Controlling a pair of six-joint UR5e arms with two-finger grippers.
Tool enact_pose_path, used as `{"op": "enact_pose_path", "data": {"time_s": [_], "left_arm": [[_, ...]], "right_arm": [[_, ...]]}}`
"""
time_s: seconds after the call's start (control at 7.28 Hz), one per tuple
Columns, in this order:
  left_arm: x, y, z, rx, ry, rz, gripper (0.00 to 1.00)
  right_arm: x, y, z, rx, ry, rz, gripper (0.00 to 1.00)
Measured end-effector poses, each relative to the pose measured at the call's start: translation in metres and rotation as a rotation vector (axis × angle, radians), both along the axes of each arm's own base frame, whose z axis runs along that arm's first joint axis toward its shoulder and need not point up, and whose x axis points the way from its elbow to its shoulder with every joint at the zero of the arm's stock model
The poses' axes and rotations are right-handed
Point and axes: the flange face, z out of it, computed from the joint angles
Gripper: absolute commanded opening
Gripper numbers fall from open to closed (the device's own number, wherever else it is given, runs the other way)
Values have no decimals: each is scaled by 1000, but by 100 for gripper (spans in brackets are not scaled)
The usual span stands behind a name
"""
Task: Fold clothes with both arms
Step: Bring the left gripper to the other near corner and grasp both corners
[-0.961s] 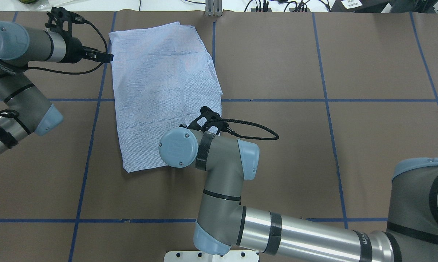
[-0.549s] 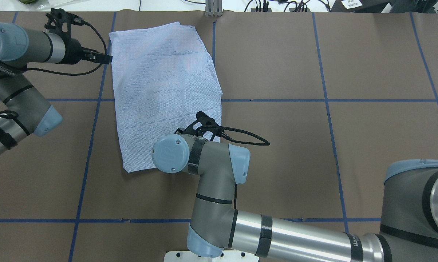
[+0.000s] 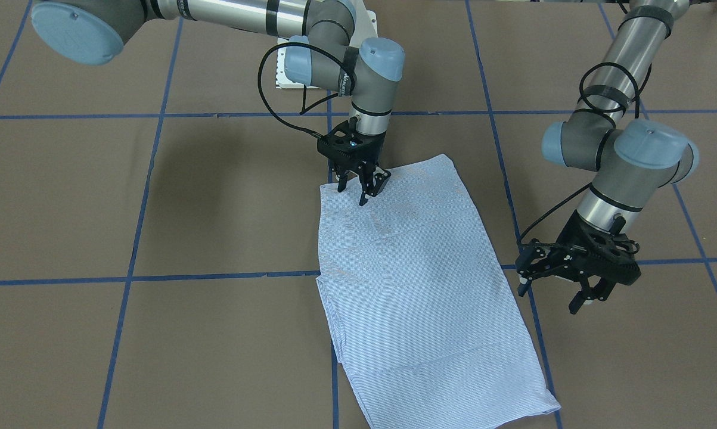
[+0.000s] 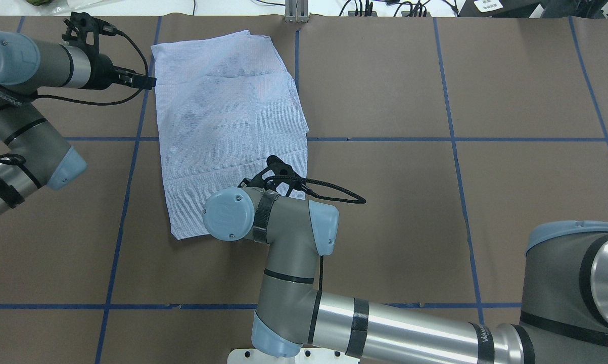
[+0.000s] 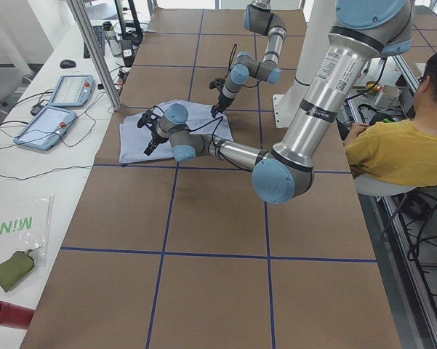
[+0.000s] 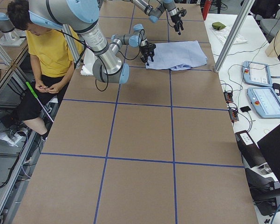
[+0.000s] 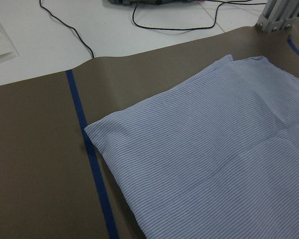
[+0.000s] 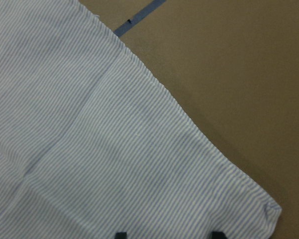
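Shirt (image 3: 418, 286) lies folded flat on the table's (image 3: 155, 208) far left half. The right gripper (image 3: 358, 192), jaws parted and empty, hangs over its near right corner; the left gripper (image 3: 548, 301), likewise spread and empty, sits just beside its far left edge.

Light blue striped shirt (image 4: 228, 116) (folded into a rectangle) lies flat.

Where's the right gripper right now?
The right gripper is left of centre in the front-facing view, jaws apart, above the top-left corner of the shirt, at the shirt's end nearer the robot.
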Motion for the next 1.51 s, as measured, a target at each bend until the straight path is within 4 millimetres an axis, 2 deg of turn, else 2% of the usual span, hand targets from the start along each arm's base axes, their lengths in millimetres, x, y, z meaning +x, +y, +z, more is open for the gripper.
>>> {"op": "enact_pose_path", "data": {"time_s": [0.14,0.27,0.96,1.1,1.24,1.37,1.51], "left_arm": [[0,0,0,0,0,0,100],[0,0,0,1,0,0,100],[-1,2,-3,5,7,-1,100],[-4,7,-5,0,21,-5,100],[-10,21,-6,-23,58,-6,100],[-15,48,-6,-51,101,13,100],[-15,88,-5,-78,136,43,100]], "right_arm": [[-1,0,-1,1,1,-1,9],[-1,1,-4,0,-3,0,0],[-1,1,-10,-1,-11,4,0],[1,1,-12,1,-16,5,0],[2,1,-14,3,-21,5,0],[3,1,-16,6,-24,7,0],[4,0,-18,11,-26,9,0]]}}
